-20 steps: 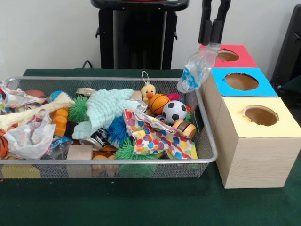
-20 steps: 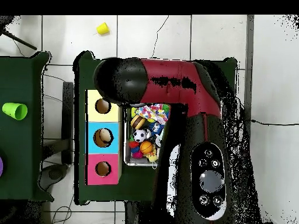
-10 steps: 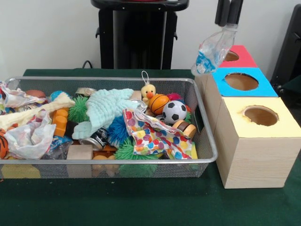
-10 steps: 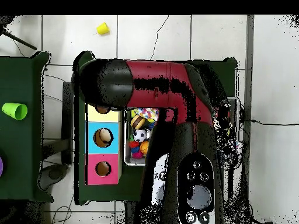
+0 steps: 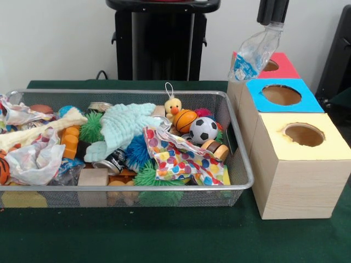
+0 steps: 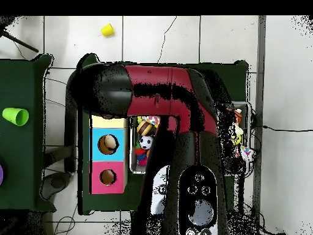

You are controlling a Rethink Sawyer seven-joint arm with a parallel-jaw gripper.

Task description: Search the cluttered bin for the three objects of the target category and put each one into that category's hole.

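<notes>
The tool [image 5: 272, 21] is clamped on the neck of a bottle [image 5: 253, 52], which hangs tilted in the air above the edge between the bin [image 5: 239, 159] and the yellow box [image 5: 277, 64]. The bottle is crumpled clear plastic, so I judge it light, soft and a little slippery. The stiff neck looks the safest place to hold.

Even, fairly bright indoor light fills the front view, leaving only soft shadows under the mesh bin [image 5: 236, 164] and beside the boxes [image 5: 299, 181], no strong glare, and everything from near to far reasonably sharp.
</notes>
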